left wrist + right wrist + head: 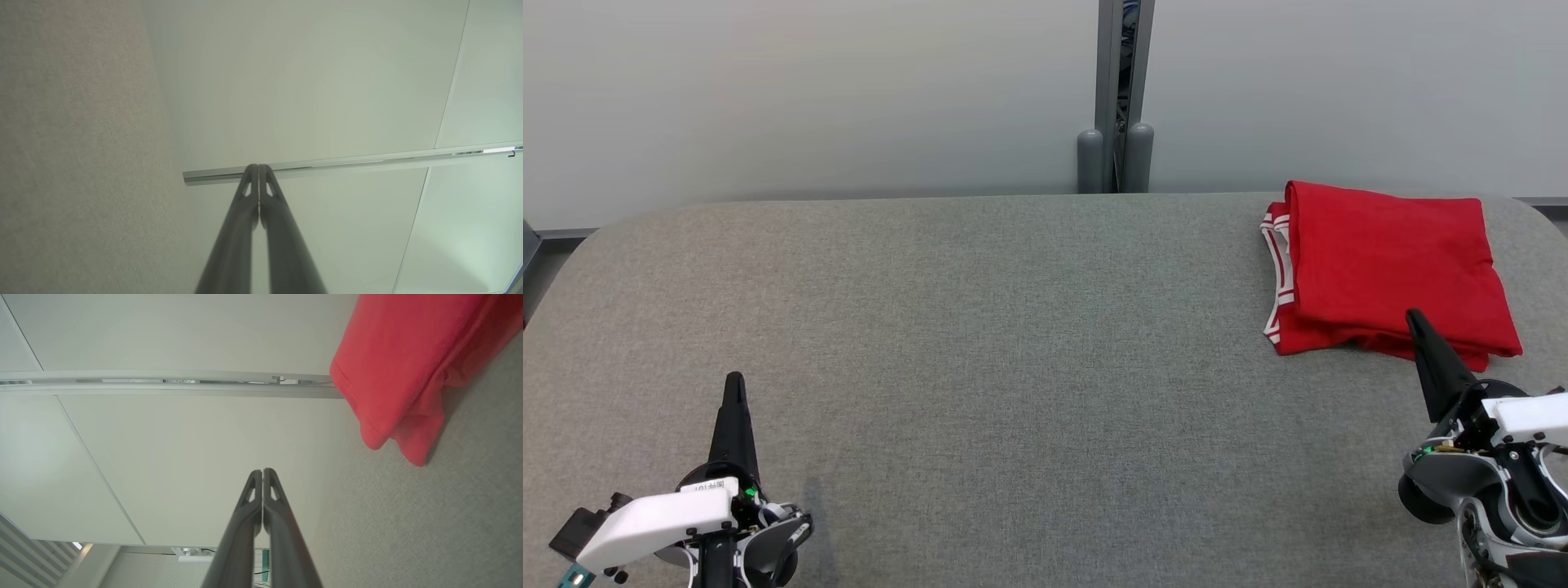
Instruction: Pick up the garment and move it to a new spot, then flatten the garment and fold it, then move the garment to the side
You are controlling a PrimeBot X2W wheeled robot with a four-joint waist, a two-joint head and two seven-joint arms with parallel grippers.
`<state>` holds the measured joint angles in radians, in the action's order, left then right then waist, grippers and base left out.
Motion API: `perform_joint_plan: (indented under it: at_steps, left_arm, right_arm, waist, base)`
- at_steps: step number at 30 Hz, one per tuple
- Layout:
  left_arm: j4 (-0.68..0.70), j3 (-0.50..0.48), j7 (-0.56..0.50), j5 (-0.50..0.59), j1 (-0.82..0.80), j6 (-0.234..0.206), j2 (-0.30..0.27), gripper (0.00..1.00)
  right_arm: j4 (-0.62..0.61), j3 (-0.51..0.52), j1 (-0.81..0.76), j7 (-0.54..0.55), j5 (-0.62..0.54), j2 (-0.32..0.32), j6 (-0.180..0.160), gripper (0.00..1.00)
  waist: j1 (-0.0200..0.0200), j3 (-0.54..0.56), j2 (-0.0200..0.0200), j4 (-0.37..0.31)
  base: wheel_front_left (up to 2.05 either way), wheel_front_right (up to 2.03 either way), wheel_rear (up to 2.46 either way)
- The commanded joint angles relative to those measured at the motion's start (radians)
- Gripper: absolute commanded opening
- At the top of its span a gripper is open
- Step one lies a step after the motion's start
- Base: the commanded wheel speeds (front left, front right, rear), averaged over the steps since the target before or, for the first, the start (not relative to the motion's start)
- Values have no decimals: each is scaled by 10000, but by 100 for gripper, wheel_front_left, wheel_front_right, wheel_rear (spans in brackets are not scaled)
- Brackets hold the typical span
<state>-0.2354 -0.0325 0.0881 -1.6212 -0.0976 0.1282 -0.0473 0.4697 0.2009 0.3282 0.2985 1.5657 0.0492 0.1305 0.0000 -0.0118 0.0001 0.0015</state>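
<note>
In the head view, a grey fabric table with rounded corners stands before a pale panelled wall, which has a grey post at its seam. The folded red garment lies near the table's far right corner. The left gripper and the right gripper are both pressed closed and hold nothing. In the left wrist view, a metal rail crosses the wall. In the right wrist view, the garment's edge rests on the table, apart from the fingertips.
</note>
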Motion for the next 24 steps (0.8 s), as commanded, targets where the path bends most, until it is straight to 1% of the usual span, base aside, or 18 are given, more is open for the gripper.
perform_joint_plan:
  at_steps: [1,24]
  left_arm:
    - [4,-7,-39,-20,-153,48,-58,0]
    - [4,-6,-38,-20,-153,49,-58,0]
  right_arm:
    - [-30,15,43,16,26,71,4,0]
    - [-30,12,43,16,26,71,4,0]
  waist:
    - [0,0,-1,0]
    - [0,0,-1,0]
  base:
    - [0,0,0]
    - [0,0,0]
